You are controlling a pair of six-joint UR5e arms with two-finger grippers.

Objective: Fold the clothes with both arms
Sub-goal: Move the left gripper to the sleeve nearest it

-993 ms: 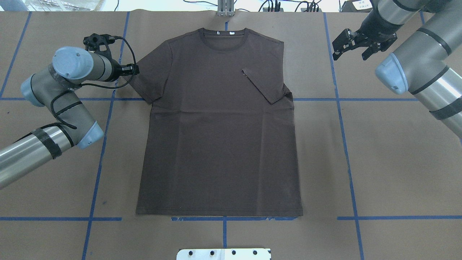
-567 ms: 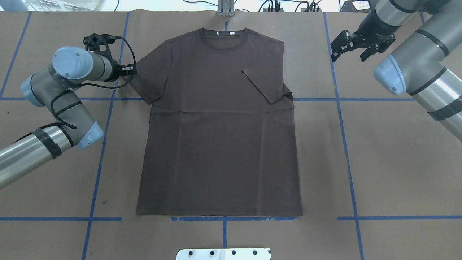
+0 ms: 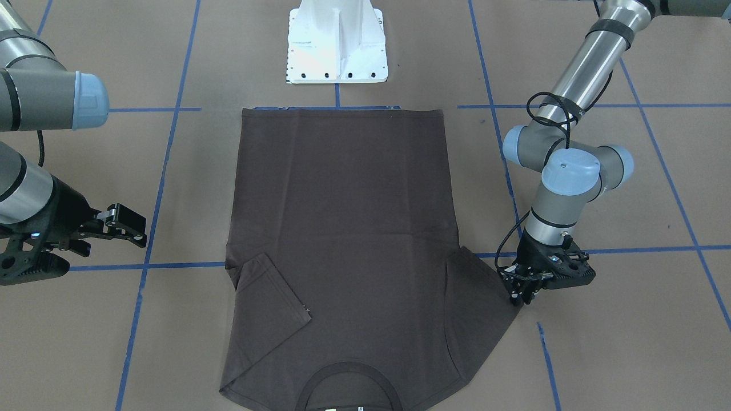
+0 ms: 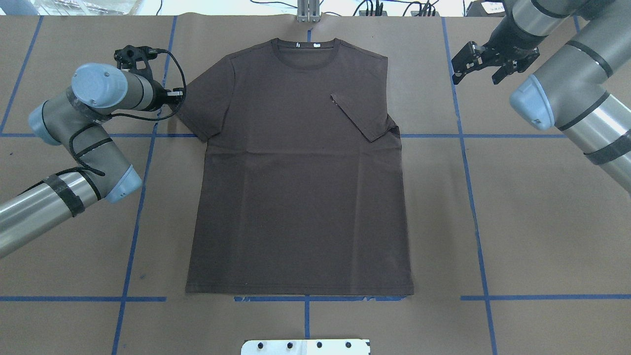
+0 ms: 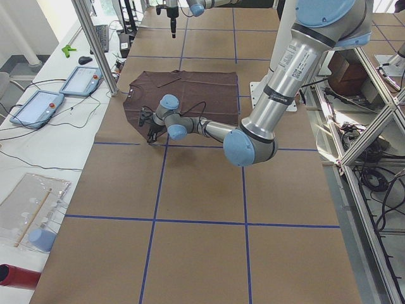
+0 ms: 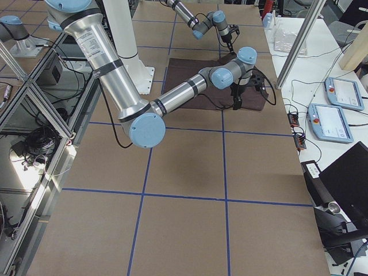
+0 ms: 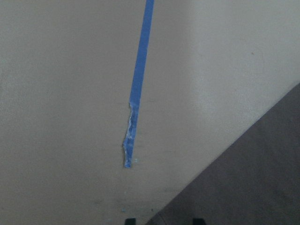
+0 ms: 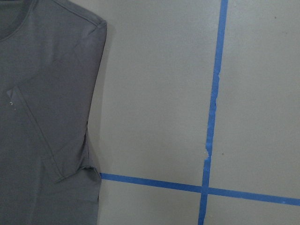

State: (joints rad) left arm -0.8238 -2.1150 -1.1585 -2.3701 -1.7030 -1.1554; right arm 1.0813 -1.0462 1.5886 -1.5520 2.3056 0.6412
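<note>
The dark brown T-shirt (image 4: 296, 172) lies flat on the brown paper, collar at the far edge. Its sleeve on the right arm's side is folded in over the chest (image 4: 357, 116); the other sleeve (image 3: 485, 297) lies spread out. My left gripper (image 4: 179, 93) is down at the table by that spread sleeve's outer edge. In the left wrist view its two fingertips (image 7: 130, 220) stand apart, partly open, with the sleeve's edge (image 7: 253, 178) running between them. My right gripper (image 4: 474, 78) hangs open and holds nothing, above bare paper off the shirt's shoulder (image 8: 93, 28).
Blue tape lines (image 4: 463, 135) cross the paper in a grid. The white bolted base plate (image 3: 337, 45) stands at the near edge behind the shirt's hem. Cables and plugs (image 4: 374, 9) run along the far edge. Two tablets (image 5: 38, 104) lie beyond the table.
The right gripper has stayed in place, still open. The left gripper has partly closed at the sleeve edge. The shirt has not moved.
</note>
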